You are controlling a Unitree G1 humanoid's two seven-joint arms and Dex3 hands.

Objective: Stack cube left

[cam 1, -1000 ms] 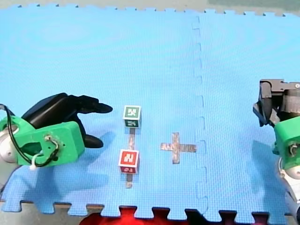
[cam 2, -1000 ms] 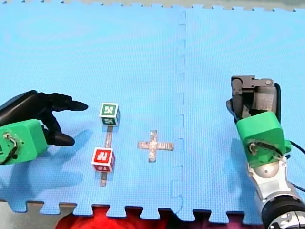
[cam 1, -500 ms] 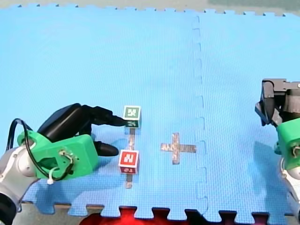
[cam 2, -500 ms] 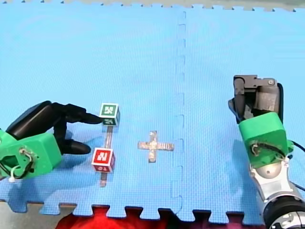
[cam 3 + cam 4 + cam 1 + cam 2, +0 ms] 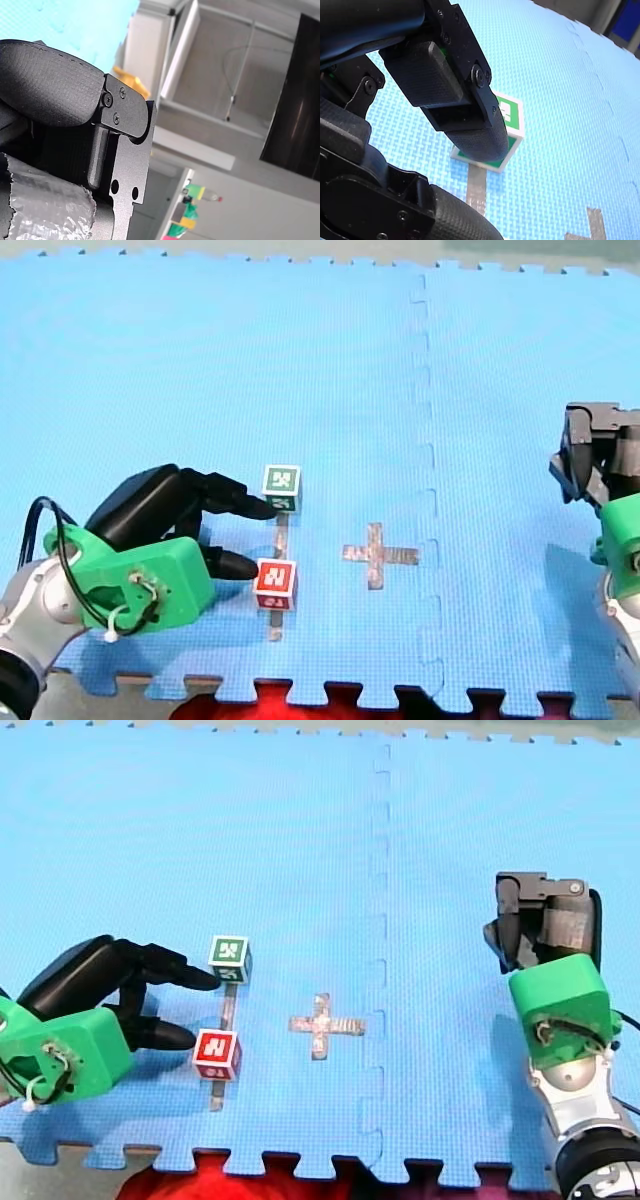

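Observation:
A green cube (image 5: 282, 487) and a red cube (image 5: 274, 582) sit on the blue foam mat (image 5: 330, 360), the red one nearer me, both on a strip of grey tape. My left hand (image 5: 255, 535) reaches in from the left. Its upper fingertips (image 5: 258, 507) are at the green cube's near left corner, and its thumb tip (image 5: 244, 565) lies against the red cube's left side. It grips neither cube. In the second wrist view a black fingertip (image 5: 480, 140) covers part of the green cube (image 5: 512, 112). My right hand (image 5: 540, 920) stays at the mat's right side, holding nothing.
A grey tape cross (image 5: 377, 555) marks the mat just right of the cubes. A toothed seam (image 5: 428, 440) runs front to back through the mat. The mat's front edge (image 5: 330, 695) is a short way in front of the red cube, with something red below it.
My left hand has moved right across the mat until its fingertips met the green cube and its thumb met the red cube. The cubes have not shifted. The right hand drifted slightly right.

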